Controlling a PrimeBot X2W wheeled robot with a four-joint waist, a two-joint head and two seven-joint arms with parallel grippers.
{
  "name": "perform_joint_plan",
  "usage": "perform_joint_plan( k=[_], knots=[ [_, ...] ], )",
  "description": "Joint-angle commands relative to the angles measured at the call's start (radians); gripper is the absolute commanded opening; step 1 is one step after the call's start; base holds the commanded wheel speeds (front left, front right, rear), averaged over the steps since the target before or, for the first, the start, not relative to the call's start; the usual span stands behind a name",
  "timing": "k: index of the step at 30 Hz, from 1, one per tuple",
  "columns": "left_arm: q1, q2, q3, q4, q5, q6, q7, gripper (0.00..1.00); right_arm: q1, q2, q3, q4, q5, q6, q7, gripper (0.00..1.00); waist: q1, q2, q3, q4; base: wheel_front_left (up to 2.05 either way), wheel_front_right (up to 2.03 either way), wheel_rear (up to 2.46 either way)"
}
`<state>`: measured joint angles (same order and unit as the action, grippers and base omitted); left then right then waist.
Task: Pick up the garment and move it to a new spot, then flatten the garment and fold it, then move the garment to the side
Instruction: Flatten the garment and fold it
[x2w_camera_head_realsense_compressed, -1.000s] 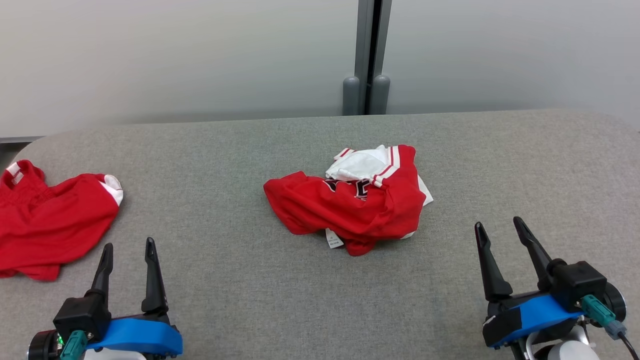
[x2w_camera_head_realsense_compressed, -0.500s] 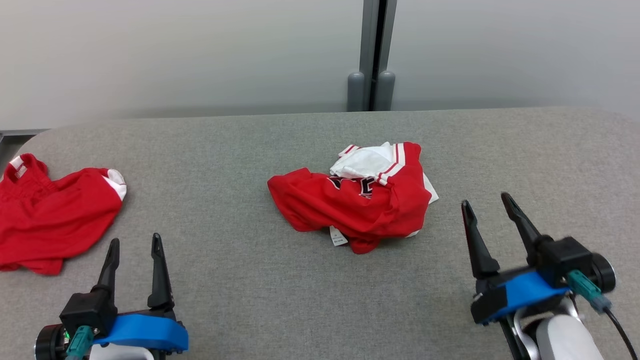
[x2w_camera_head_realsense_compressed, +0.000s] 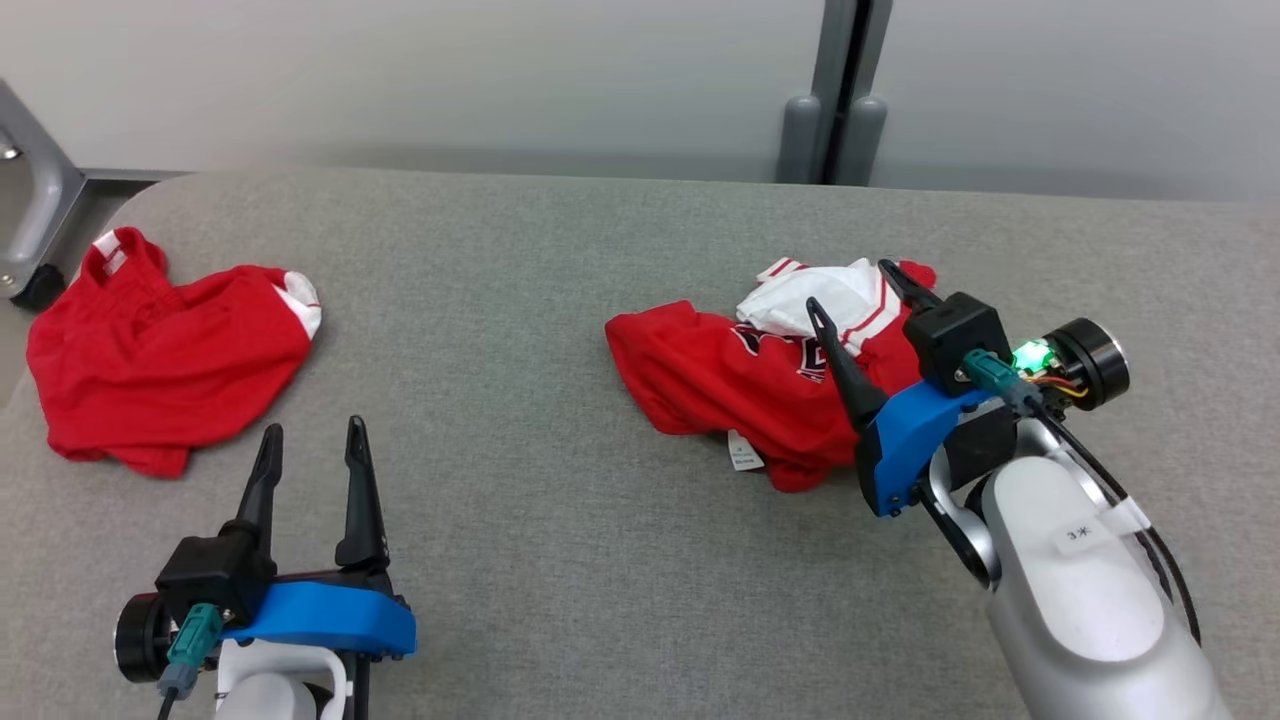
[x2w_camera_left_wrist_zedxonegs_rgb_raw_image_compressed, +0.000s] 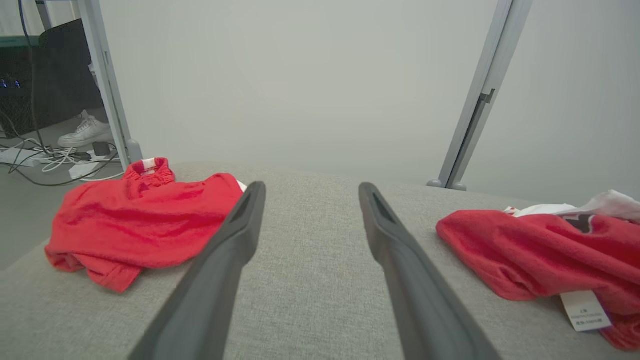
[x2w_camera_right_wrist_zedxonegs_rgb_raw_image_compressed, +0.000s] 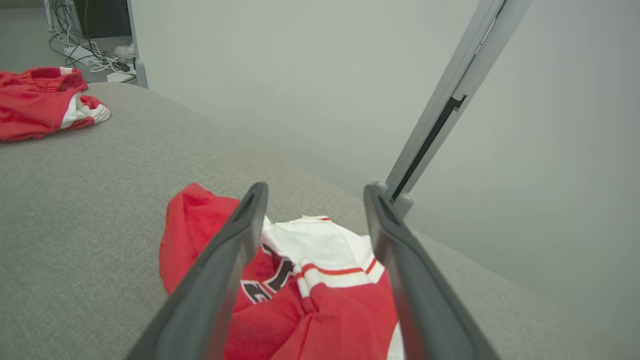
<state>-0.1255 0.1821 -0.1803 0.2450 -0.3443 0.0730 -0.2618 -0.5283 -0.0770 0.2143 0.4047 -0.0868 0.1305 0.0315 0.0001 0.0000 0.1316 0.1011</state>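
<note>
A crumpled red and white garment (x2w_camera_head_realsense_compressed: 740, 385) with dark lettering lies in a heap on the grey table, right of centre. My right gripper (x2w_camera_head_realsense_compressed: 852, 287) hovers over its right part, open, with nothing between the fingers; in the right wrist view the garment (x2w_camera_right_wrist_zedxonegs_rgb_raw_image_compressed: 320, 295) lies below and between them. My left gripper (x2w_camera_head_realsense_compressed: 312, 443) stands open near the front left, apart from any cloth. In the left wrist view the garment (x2w_camera_left_wrist_zedxonegs_rgb_raw_image_compressed: 540, 250) lies at the right, with a white label at its near edge.
A second red garment (x2w_camera_head_realsense_compressed: 165, 365) lies bunched at the table's left end, also in the left wrist view (x2w_camera_left_wrist_zedxonegs_rgb_raw_image_compressed: 135, 220). A grey post (x2w_camera_head_realsense_compressed: 835, 90) stands behind the table's far edge. Bare grey table (x2w_camera_head_realsense_compressed: 560, 560) lies between the two heaps.
The head camera has turned, shifting the whole picture to the right. My right gripper has moved forward and left, from beside the garment to over its right part. Both grippers stay open.
</note>
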Motion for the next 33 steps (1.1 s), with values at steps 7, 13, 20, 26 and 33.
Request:
perform_joint_plan(
  k=[7, 13, 20, 26, 33],
  knots=[
    [-0.035, -0.027, 0.009, 0.016, 0.020, -0.020, -0.005, 1.00, -0.072, -0.062, 0.016, 0.202, -0.033, 0.000, 0.052, 1.00, -0.0001, 0.0000, 0.053, 0.063, 0.00, 0.00, 0.00],
    [-0.048, -0.044, 0.024, 0.030, 0.032, -0.036, -0.005, 1.00, -0.092, -0.077, -0.015, 0.315, -0.043, 0.000, 0.044, 1.00, -0.0001, 0.0000, 0.058, 0.075, 0.00, 0.00, 0.00],
    [-0.044, -0.059, 0.035, 0.044, 0.047, -0.049, -0.005, 1.00, -0.099, -0.068, -0.171, 0.380, -0.011, 0.000, -0.060, 0.00, -0.0001, 0.0000, 0.037, 0.066, 0.00, 0.00, 0.00],
    [-0.012, -0.059, 0.060, 0.045, 0.055, -0.057, -0.005, 1.00, -0.059, -0.108, -0.325, 0.384, 0.014, 0.000, -0.167, 0.00, -0.0001, 0.0000, -0.001, 0.025, 0.00, 0.00, 0.00],
    [0.007, -0.067, 0.062, 0.046, 0.064, -0.065, -0.005, 1.00, -0.014, -0.159, -0.456, 0.358, 0.084, 0.001, -0.229, 0.00, -0.0001, 0.0000, -0.023, -0.008, 0.00, 0.00, 0.00]
  ],
)
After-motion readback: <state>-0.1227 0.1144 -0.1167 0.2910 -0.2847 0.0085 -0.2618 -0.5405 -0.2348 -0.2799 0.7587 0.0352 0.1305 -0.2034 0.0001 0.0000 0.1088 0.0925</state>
